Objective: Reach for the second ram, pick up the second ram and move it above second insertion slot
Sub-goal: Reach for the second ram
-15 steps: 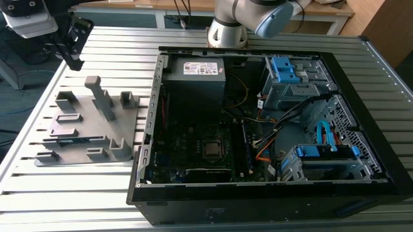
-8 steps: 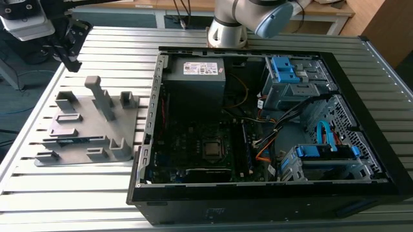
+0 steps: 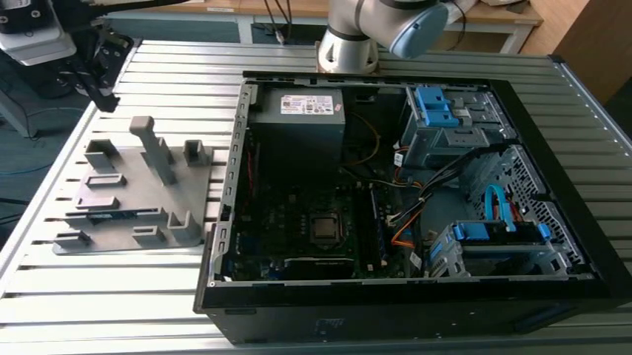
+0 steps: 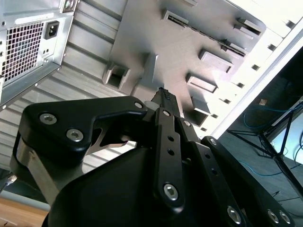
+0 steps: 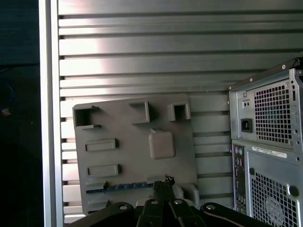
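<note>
Slatted metal table [image 3: 118, 296] carries an open PC case [image 3: 395, 318] and a grey holder plate [image 5: 137, 123]. Ram [image 5: 124, 187] sits in a slot along one edge of the plate. Gripper [image 5: 164, 181] hangs above that edge, clear of the ram. Its jaws look clenched on nothing, though they are partly hidden.

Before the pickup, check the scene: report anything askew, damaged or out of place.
Nothing stands out. The memory stick lies straight in its groove on the grey holder plate, which sits flat on the table beside the open computer case.
</note>
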`<state>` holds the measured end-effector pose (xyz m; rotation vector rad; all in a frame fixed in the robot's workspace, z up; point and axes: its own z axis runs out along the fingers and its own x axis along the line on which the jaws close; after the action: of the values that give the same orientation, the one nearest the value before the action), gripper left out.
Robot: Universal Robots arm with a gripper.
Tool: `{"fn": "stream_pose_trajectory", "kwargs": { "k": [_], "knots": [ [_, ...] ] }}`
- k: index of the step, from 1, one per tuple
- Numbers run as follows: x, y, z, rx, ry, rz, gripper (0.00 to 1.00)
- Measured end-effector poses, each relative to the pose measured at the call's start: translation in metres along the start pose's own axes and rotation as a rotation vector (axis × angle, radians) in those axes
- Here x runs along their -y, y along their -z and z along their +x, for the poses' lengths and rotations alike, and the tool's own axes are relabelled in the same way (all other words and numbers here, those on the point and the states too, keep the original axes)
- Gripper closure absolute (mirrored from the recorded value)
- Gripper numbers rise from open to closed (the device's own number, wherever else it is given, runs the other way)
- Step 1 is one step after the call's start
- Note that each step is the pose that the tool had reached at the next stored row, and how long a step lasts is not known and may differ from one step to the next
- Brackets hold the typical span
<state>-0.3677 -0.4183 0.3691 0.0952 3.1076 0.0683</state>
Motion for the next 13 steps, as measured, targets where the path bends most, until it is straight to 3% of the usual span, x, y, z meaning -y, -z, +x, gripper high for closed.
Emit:
{"fn": "stream_pose_trajectory", "kwargs": {
  "k": [13],
  "knots": [
    [0.0020,-0.0023,0.0137,0.0000,0.001,0.0000,0.90]
  ]
}}
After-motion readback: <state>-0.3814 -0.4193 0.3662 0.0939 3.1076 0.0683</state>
